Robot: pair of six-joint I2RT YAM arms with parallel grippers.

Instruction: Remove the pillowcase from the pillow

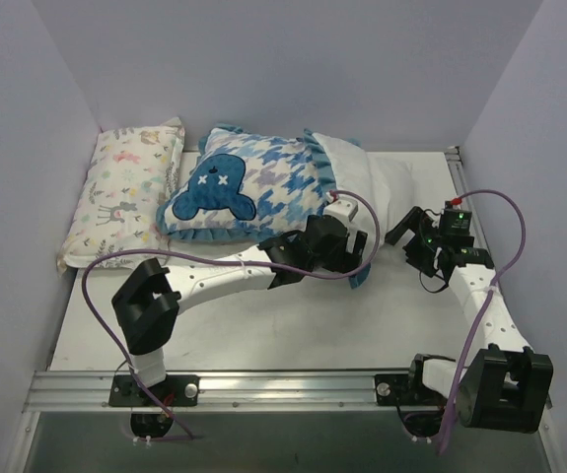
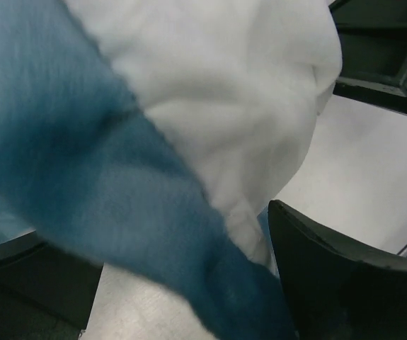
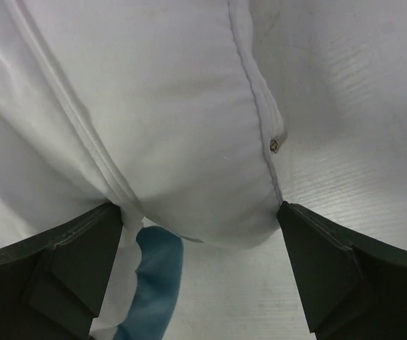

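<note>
Now | pillowcase (image 1: 253,182) lengthwise left-right, pillow (image 1: 377,177) out right | left tool (image 2: 189,280), right tool (image 3: 203,276) wide

White table (image 1: 293,325), seen from above, with a metal rail (image 1: 293,386) running along its near edge. Three soft items lie directly on the far half of the surface. At far left, a small animal-print pillow (image 1: 125,197) lies flat beside the left wall. Just beside it, toward the centre, rests the pillowcase (image 1: 253,187), houndstooth face and dark blue bear uppermost, its blue ruffled trim touching the tabletop. The plain white pillow (image 1: 372,177) protrudes from the pillowcase's right end, its exposed corner resting on the table.
</note>
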